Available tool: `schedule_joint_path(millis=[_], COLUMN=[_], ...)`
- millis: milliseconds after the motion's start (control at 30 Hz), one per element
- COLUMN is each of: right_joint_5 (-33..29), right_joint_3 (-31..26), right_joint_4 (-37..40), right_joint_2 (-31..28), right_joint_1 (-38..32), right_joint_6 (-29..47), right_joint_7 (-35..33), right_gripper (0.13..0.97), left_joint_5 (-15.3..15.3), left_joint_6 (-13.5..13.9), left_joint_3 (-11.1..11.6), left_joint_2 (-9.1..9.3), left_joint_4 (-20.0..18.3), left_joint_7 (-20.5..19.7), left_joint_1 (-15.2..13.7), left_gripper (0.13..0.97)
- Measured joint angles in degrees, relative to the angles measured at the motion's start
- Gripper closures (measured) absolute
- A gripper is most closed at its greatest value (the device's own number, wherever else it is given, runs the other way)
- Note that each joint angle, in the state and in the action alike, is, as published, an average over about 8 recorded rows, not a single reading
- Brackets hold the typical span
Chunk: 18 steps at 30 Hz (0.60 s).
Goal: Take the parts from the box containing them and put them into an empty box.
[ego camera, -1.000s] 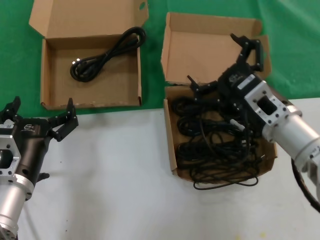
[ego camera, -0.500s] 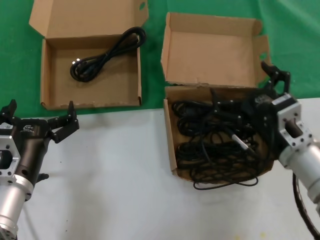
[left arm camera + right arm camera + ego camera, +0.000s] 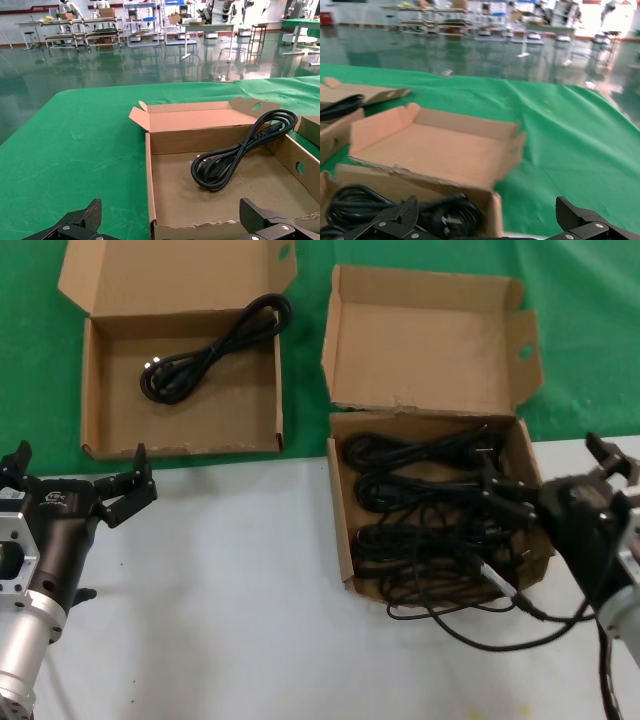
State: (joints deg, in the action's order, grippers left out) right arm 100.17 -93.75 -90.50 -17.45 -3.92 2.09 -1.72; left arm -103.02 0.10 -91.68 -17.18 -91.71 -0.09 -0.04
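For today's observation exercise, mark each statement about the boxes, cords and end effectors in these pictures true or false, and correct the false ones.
1. The wider box holds one cord. True.
2. The squarish box is empty. False: it holds a tangle of cords.
3. The left end effector grips a cord. False: it is open, over the white table, holding nothing.
4. Both boxes have their lids open. True.
5. The right end effector is at the squarish box's right side. True.

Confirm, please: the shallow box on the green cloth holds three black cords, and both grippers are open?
Not three. The head view shows only one black cord in the shallow box. Left gripper and right gripper both have open fingers.
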Motion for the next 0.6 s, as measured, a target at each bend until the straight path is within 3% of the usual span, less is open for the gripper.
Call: schedule_joint_path(millis=[600], right_joint_5=[1.7], right_joint_3=[1.2], right_joint_4=[-0.7], right_joint_2=[0.1], right_joint_1=[2.2], right_joint_6=[-1.2], right_joint_7=[1.0], right_gripper=[0.129], left_joint_5=[-0.1], left_joint_6=[-0.1], left_joint_3=[0.0], left_joint_2=[0.0], left_joint_4=[0.0], left_joint_7=[0.1], left_joint_1=[0.0], left_gripper=[0.132])
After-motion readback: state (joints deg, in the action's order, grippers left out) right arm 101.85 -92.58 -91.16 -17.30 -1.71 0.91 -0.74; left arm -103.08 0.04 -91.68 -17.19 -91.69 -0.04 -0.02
